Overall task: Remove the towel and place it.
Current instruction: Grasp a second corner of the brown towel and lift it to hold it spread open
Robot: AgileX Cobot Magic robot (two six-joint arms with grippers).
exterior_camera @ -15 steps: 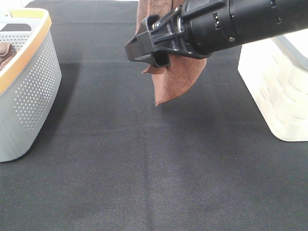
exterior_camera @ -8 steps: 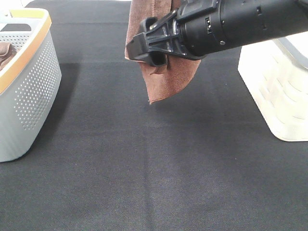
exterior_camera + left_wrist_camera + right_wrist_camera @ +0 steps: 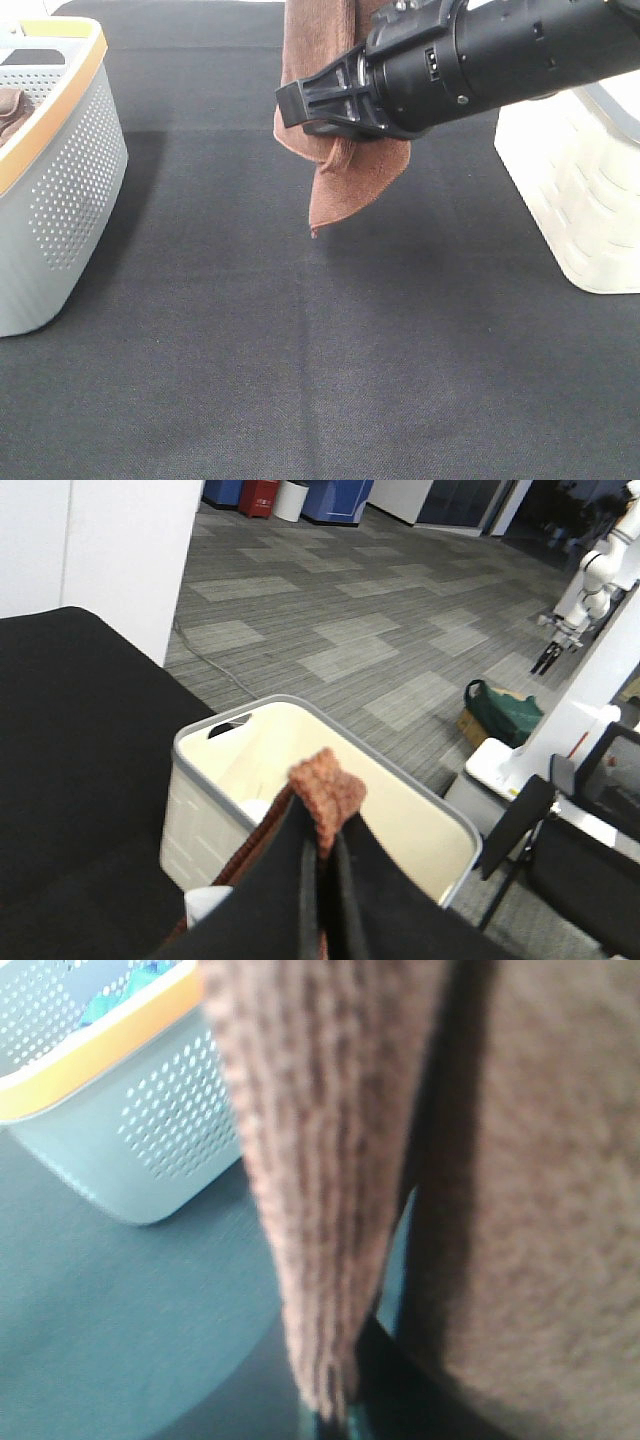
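Observation:
The rust-brown towel [image 3: 345,190] hangs in the air over the black table, running up past the top of the exterior view. Its lowest corner hangs a little above the cloth. In the left wrist view my left gripper [image 3: 322,850] is shut on a fold of the towel [image 3: 325,785]. It is out of sight in the exterior view. My right gripper [image 3: 305,105] reaches in from the right and sits against the towel's front. The towel [image 3: 300,1160] fills the middle and right of the right wrist view.
A grey perforated basket with an orange rim [image 3: 70,170] stands at the left, with a darker brown cloth [image 3: 10,108] inside. A cream basket [image 3: 570,190] stands at the right and also shows in the left wrist view [image 3: 200,810]. The black table [image 3: 300,350] lies below.
The towel has swung slightly and its lower corner now hangs lower. My right gripper has shifted a little down and closed against it.

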